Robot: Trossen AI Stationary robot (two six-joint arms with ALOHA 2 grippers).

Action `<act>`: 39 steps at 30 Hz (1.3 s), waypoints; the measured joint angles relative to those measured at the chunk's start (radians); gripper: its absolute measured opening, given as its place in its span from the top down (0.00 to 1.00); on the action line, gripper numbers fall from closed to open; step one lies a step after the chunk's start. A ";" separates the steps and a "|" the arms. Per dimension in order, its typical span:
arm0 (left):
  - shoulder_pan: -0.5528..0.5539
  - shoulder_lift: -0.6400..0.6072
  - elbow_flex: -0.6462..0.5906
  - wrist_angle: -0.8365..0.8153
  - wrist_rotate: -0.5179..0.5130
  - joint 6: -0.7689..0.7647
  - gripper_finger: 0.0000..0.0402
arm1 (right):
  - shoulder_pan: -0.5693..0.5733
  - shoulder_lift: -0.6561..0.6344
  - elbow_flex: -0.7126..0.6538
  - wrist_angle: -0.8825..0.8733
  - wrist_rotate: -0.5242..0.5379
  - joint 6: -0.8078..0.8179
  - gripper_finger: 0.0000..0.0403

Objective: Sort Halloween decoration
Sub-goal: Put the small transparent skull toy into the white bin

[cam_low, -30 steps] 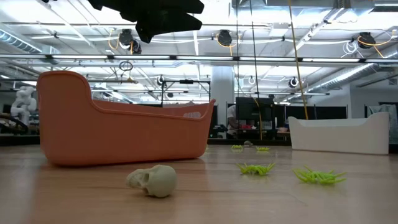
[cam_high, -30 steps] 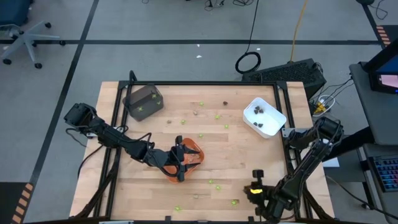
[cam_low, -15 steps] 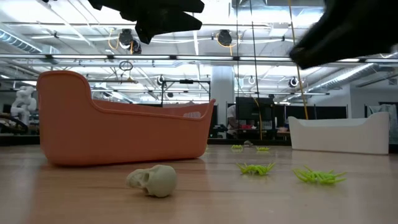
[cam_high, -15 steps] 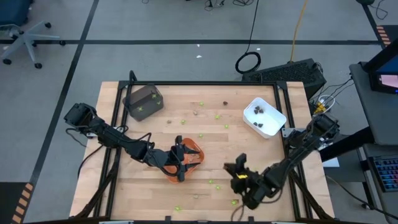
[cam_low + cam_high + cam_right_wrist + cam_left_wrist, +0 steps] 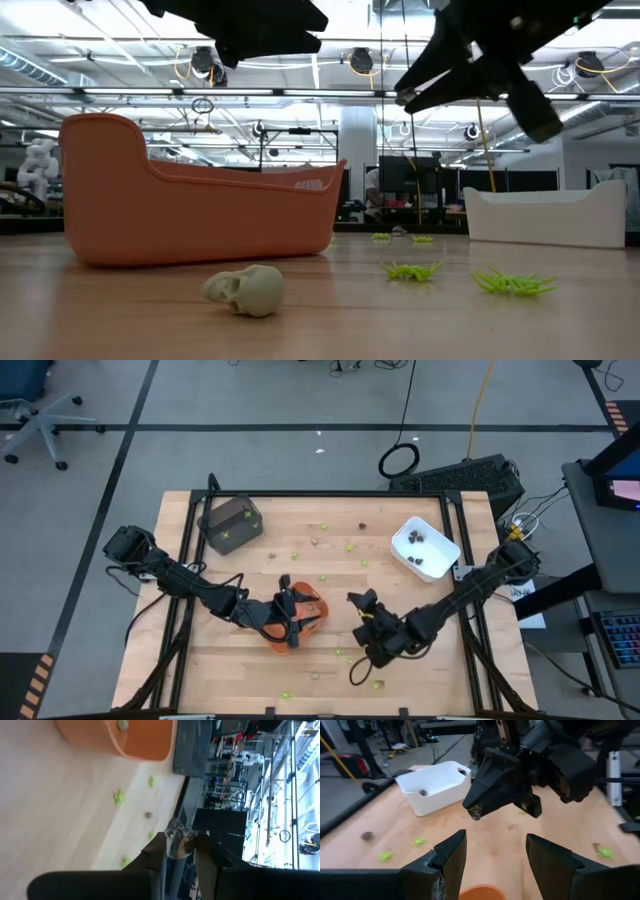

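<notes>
Between right gripper (image 5: 179,851) tips, small tan-grey mottled piece (image 5: 177,838)

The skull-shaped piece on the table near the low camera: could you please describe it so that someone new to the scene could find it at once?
Start at the orange tray, the large tub on the left of the low view. On the wooden table just in front of its right half lies the skull, alone. It is rounded and pale tan, whereas the nearest pieces to its right are spiky lime-green spiders.
</notes>
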 joint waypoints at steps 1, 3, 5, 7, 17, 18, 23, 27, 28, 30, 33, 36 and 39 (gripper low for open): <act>0.000 0.000 0.000 0.000 -0.011 0.014 0.48 | -0.007 0.000 0.000 0.000 0.000 -0.004 0.89; 0.001 0.000 0.000 -0.003 -0.036 0.039 0.48 | -0.021 0.000 0.000 0.000 -0.001 -0.015 0.89; 0.003 0.000 0.000 -0.010 -0.056 0.057 0.48 | -0.034 0.000 0.000 0.000 -0.002 -0.018 0.89; 0.004 0.000 0.000 -0.028 -0.081 0.059 0.48 | -0.047 0.000 0.000 0.000 -0.002 -0.017 0.89; 0.030 0.000 0.000 -0.088 -0.116 0.056 0.48 | -0.172 -0.045 0.000 -0.057 -0.338 0.097 0.89; 0.030 0.000 0.000 -0.089 -0.117 0.057 0.48 | -0.185 -0.052 0.000 -0.057 -0.374 0.109 0.89; 0.029 0.000 0.000 -0.114 -0.131 0.057 0.48 | -0.242 -0.100 0.000 -0.050 -0.612 0.229 0.89; 0.029 0.000 0.000 -0.113 -0.133 0.056 0.48 | -0.285 -0.122 0.000 -0.050 -0.781 0.378 0.89; 0.029 0.000 0.000 -0.113 -0.132 0.056 0.48 | -0.293 -0.123 0.000 -0.052 -0.818 0.404 0.89; 0.029 0.000 0.000 -0.112 -0.132 0.056 0.48 | -0.306 -0.123 0.000 -0.048 -0.898 0.447 0.89; 0.029 0.000 0.000 -0.113 -0.132 0.057 0.48 | -0.319 -0.117 0.000 -0.027 -1.009 0.511 0.89; 0.029 0.000 0.000 -0.114 -0.139 0.057 0.48 | -0.321 -0.116 -0.001 -0.005 -1.080 0.557 0.89; 0.029 0.000 0.000 -0.117 -0.143 0.054 0.48 | -0.321 -0.116 -0.026 0.076 -1.145 0.606 0.89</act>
